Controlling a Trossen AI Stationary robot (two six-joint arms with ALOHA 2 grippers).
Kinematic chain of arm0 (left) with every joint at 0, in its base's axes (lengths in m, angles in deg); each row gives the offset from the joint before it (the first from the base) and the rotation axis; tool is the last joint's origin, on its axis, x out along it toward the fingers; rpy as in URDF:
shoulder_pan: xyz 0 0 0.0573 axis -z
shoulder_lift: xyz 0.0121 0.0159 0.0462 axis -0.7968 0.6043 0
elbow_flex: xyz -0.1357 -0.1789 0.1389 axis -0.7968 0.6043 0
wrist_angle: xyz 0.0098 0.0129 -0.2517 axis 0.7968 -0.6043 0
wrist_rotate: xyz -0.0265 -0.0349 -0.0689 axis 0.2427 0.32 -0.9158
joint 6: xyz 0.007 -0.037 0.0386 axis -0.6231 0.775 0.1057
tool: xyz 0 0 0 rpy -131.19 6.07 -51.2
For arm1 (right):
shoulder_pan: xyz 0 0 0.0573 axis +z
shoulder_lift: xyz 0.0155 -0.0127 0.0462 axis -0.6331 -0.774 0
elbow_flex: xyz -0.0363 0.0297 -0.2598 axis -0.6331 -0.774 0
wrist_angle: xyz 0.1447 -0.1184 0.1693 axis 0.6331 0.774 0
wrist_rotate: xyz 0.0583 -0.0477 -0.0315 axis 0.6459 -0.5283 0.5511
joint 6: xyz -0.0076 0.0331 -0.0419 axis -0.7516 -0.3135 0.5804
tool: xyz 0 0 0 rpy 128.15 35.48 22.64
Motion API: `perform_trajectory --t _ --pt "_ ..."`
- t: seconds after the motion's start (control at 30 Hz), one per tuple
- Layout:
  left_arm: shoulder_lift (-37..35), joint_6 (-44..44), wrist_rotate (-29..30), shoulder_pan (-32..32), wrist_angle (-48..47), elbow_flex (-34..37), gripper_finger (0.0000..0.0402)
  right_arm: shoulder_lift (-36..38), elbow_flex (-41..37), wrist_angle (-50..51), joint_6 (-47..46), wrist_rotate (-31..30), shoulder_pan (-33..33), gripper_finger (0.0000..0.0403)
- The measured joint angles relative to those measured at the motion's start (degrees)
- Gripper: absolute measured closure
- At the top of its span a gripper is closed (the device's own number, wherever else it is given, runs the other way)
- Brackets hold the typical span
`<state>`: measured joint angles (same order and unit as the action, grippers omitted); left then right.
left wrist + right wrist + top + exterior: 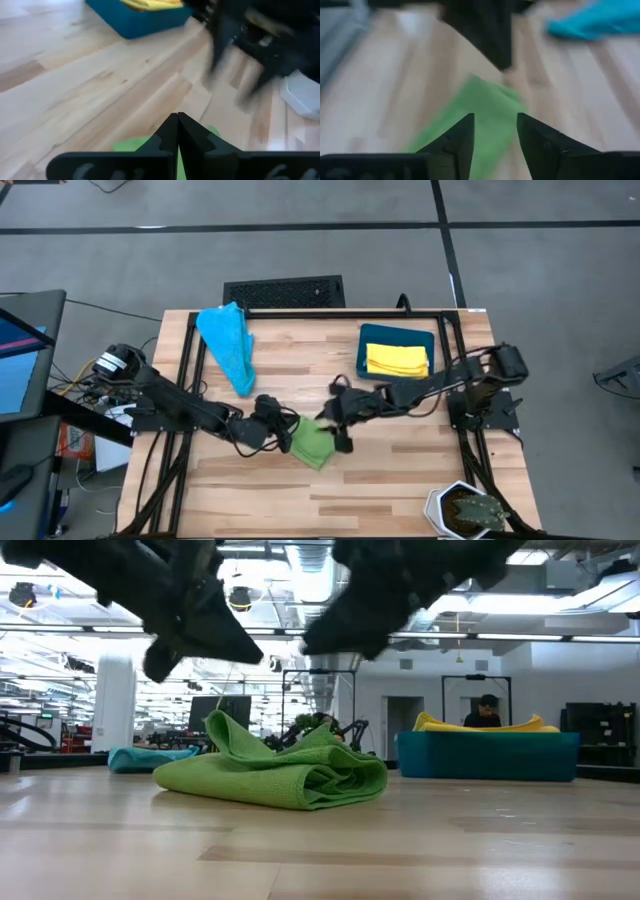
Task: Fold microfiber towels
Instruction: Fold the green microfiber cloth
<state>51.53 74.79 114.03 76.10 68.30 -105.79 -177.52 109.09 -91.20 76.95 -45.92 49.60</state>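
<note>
A green microfiber towel [312,444] lies folded in several layers on the wooden table, near its middle [275,772]. My left gripper [283,430] hangs just above the towel's left end, shut with nothing between its fingers [178,124]. My right gripper [332,420] hovers above the towel's right side, open [495,134], with the green cloth below the gap. In the low view both grippers are clear of the cloth. A light blue towel [228,345] lies bunched at the far left. A yellow towel [396,360] lies in the teal bin [372,337].
The teal bin stands at the far right of the table. A white pot with a plant [465,508] sits at the near right corner. A black grate [283,290] lies beyond the far edge. Bare wood stretches along the near side [250,490].
</note>
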Motion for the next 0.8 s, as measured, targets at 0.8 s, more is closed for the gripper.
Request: perform_trajectory --t 0.8 --pt "13.22 6.03 -18.76 0.61 -2.57 -2.05 0.0401 -18.65 -3.06 -17.27 -16.34 -6.58 9.37 0.0295"
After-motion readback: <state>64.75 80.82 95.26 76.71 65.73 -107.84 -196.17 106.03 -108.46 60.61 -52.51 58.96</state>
